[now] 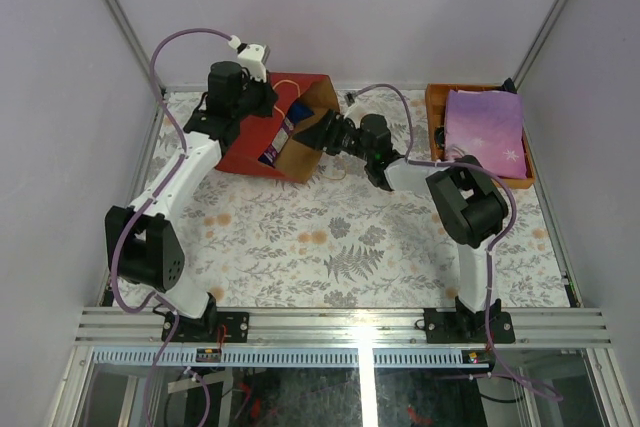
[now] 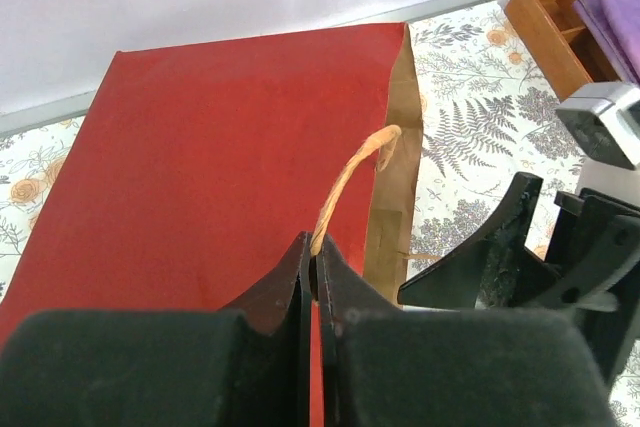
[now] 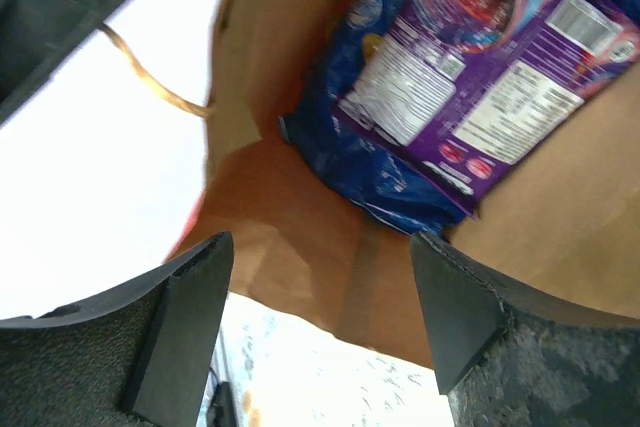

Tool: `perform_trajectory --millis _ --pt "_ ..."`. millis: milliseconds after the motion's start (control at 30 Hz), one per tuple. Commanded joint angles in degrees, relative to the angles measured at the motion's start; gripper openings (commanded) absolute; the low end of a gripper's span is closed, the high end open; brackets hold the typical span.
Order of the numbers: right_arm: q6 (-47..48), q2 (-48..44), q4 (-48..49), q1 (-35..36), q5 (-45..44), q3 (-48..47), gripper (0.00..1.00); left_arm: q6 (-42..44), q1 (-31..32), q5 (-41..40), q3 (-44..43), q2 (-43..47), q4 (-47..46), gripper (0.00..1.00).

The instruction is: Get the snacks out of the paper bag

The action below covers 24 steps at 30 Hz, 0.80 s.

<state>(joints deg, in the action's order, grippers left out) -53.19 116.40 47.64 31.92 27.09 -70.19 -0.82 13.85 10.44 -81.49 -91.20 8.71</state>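
The paper bag (image 1: 250, 152), red outside and brown inside, lies on its side at the back of the table with its mouth facing right. My left gripper (image 2: 315, 259) is shut on its tan cord handle (image 2: 350, 179) above the red side (image 2: 220, 137). My right gripper (image 3: 320, 267) stands open at the bag's mouth (image 1: 305, 152), its fingers (image 3: 185, 322) just over the brown lower lip (image 3: 300, 247). Deeper inside lie the snacks: a blue packet (image 3: 400, 182) with a purple packet (image 3: 500, 67) on top. They show as a sliver (image 1: 283, 134) in the top view.
An orange tray (image 1: 433, 117) holding a flat lilac item (image 1: 485, 127) stands at the back right. It also shows in the left wrist view as the tray (image 2: 545, 32). Enclosure walls close the back and both sides.
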Motion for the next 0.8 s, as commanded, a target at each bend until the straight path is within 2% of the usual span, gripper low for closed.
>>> perform_trajectory --millis 0,233,400,567,767 --pt "-7.4 -2.9 16.2 1.7 -0.7 -0.1 0.78 -1.6 0.1 -2.3 -0.5 -0.6 -4.1 0.0" --pt "-11.2 -1.5 19.6 4.4 -2.7 -1.0 0.75 -1.9 0.1 -5.5 -2.0 -2.8 -2.8 0.0" --pt "-9.5 0.2 11.5 6.5 -3.3 -6.3 0.74 -2.2 0.2 -6.5 -2.7 -3.4 -2.6 0.0" --pt "-6.2 1.1 1.8 7.2 -6.8 -10.0 0.66 -2.3 0.1 -7.0 -3.3 -3.7 -2.0 0.0" --pt "-3.5 1.4 -9.3 7.3 -10.0 -13.5 0.63 -2.4 0.2 -8.3 -4.8 -4.4 -1.1 0.0"
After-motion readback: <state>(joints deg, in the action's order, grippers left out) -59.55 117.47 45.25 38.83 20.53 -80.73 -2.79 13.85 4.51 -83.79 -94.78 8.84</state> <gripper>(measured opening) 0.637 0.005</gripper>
